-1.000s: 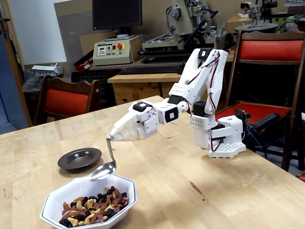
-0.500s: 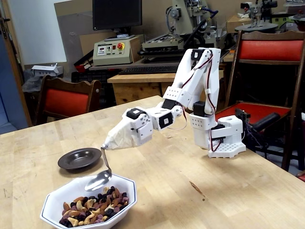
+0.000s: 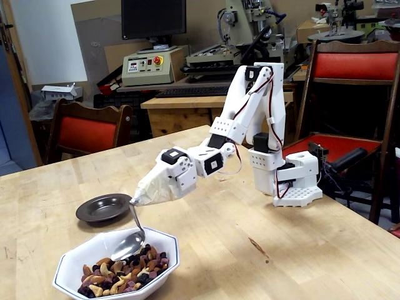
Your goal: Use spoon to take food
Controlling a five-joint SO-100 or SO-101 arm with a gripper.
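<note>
Wooden table [image 3: 281, 250]: taped-over gripper [image 3: 139, 199], closure unclear, spoon [image 3: 128, 245] touching food [image 3: 119, 276] in bowl [image 3: 164, 259].

One spoon [image 3: 128, 245], one white bowl [image 3: 164, 257] of food [image 3: 119, 275], one dark plate [image 3: 104, 208], two red chairs [image 3: 85, 132]

gripper [image 3: 139, 199] perhaps clamped under tape, bowl [image 3: 164, 267] bottom cropped
</note>
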